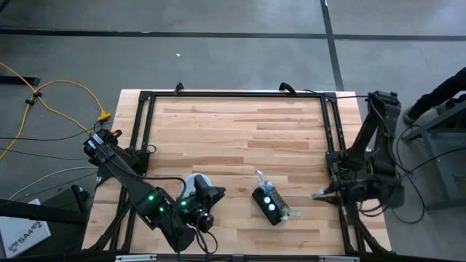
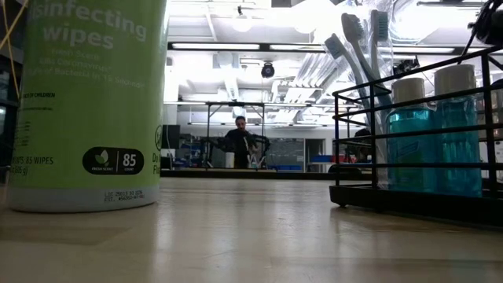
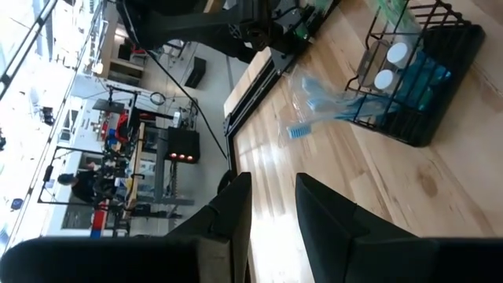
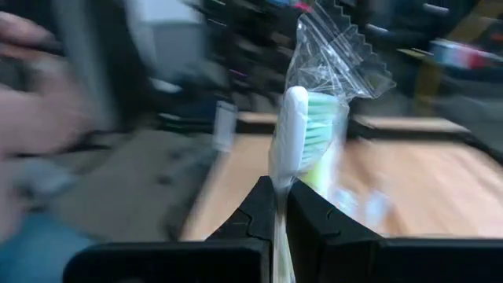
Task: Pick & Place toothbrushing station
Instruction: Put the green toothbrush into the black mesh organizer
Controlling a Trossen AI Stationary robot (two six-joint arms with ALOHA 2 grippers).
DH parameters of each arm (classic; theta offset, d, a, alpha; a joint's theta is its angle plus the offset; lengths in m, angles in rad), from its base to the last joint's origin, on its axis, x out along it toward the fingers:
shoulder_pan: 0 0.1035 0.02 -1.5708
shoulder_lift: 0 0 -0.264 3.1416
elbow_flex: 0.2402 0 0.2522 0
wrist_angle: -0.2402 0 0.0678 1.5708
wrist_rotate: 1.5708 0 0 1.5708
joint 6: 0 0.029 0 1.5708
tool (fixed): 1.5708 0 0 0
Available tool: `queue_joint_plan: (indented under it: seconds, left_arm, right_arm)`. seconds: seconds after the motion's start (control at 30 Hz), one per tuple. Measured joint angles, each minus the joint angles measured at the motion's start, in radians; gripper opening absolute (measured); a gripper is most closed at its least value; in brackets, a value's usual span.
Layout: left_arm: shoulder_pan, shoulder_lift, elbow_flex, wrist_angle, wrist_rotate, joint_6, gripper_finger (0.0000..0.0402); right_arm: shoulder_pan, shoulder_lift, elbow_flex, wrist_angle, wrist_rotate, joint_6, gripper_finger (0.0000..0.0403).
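From above, the pale wooden plank table stands in a black metal frame on a grey concrete floor, with a yellow cable lying to one side. The toothbrushing station, a small black wire-and-block holder carrying two white-capped blue bottles and toothbrushes, sits near the table's front edge, right of centre. The left gripper is raised at the front left, beside a pale round cup. The right gripper hangs at the right edge.

At table height, a green disinfecting-wipes canister stands left, the station right; a person stands far behind in a bright workshop.

The left wrist view shows its dark fingers parted with nothing between them, the station lying ahead.

The right wrist view shows its fingers pressed together, pinching a white-and-green toothbrush in clear plastic wrap.
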Motion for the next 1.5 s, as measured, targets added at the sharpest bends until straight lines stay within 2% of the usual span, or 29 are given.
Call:
queue_joint_plan:
  seconds: [0.1,0.17,0.43,0.6,0.8,1.27,1.5]
  left_arm:
    - [0.006,0.000,0.000,0.001,0.000,0.000,0.0094]
    - [0.010,0.000,0.000,0.002,0.000,0.003,0.0094]
    - [0.016,0.000,0.000,0.020,0.043,0.017,0.0094]
    - [0.017,0.000,0.000,0.019,0.042,0.017,0.0094]
    - [0.017,0.000,0.000,0.019,0.042,0.017,0.0094]
    - [0.017,0.000,0.000,0.019,0.045,0.011,0.0094]
    - [0.017,0.000,0.000,0.019,0.045,0.011,0.0094]
  right_arm:
    - [-0.012,-0.066,-0.090,0.275,-0.163,-0.240,0.0006]
    - [-0.027,-0.105,-0.156,0.401,-0.228,-0.345,0.0007]
    - [-0.095,-0.246,-0.340,0.547,-0.358,-0.477,0.0007]
    - [-0.161,-0.302,-0.409,0.579,-0.475,-0.466,0.0007]
    - [-0.256,-0.306,-0.437,0.598,-0.589,-0.422,0.0008]
    - [-0.532,-0.220,-0.437,0.607,-0.949,-0.287,0.0008]
    - [-0.607,-0.181,-0.437,0.608,-1.036,-0.215,0.0009]
